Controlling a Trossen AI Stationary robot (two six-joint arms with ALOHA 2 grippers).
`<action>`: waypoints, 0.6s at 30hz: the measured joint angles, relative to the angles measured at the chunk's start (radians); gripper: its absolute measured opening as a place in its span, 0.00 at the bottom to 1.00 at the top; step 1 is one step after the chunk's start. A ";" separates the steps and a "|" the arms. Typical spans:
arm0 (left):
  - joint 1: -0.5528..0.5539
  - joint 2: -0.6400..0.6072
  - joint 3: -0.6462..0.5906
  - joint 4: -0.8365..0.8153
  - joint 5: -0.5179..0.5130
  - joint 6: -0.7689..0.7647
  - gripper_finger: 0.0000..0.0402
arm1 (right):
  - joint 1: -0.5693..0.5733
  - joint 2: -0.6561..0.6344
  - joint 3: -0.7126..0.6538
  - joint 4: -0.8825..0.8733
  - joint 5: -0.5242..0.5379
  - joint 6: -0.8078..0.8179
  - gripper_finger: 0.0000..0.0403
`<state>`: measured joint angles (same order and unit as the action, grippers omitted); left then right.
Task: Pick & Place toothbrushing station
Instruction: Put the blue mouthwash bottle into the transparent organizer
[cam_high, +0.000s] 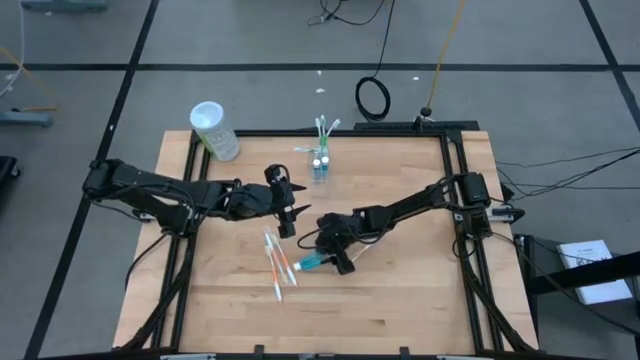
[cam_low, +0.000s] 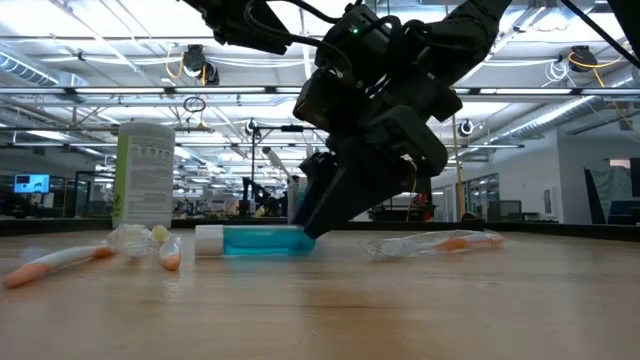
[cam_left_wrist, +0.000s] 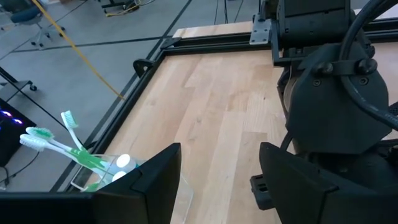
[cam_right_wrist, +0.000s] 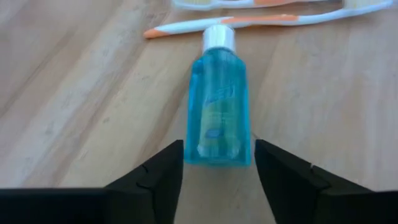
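A small blue tube (cam_right_wrist: 217, 93) with a white cap lies on its side on the table; it also shows in the high view (cam_high: 308, 264) and the low view (cam_low: 255, 240). My right gripper (cam_right_wrist: 219, 171) is part open around its bottom end. Several white-and-orange toothbrushes (cam_high: 276, 262) lie flat just left of it. A clear cup (cam_high: 321, 160) with green toothbrushes (cam_left_wrist: 71, 152) and blue tubes stands at the far middle. My left gripper (cam_high: 289, 220) is open and empty above mid-table. My right gripper has the blue tube's bottom end (cam_right_wrist: 217, 152) between its two fingers, one on each side. The fingers come slanting down from the table's right and lie along the tube. The tube lies flat on the table, its cap (cam_right_wrist: 219, 37) pointing away from the gripper.
A white canister (cam_high: 215, 130) with green print stands at the far left corner. A black frame (cam_high: 450, 170) runs along the table's edges. Bare wood lies along the near edge and on the right.
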<state>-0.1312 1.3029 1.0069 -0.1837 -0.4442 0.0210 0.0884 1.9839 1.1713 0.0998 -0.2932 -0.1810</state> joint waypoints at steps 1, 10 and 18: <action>0.000 0.000 0.000 0.000 0.000 0.000 0.56 | 0.002 0.000 0.000 0.003 0.010 0.001 0.50; 0.000 0.000 0.000 0.001 0.001 0.000 0.56 | 0.021 0.028 0.002 0.100 0.030 -0.034 0.62; 0.000 0.000 0.000 0.000 0.002 -0.004 0.56 | 0.017 0.061 0.002 0.097 0.031 -0.015 0.60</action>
<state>-0.1313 1.3033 1.0073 -0.1832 -0.4427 0.0170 0.1059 2.0447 1.1732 0.1970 -0.2622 -0.1958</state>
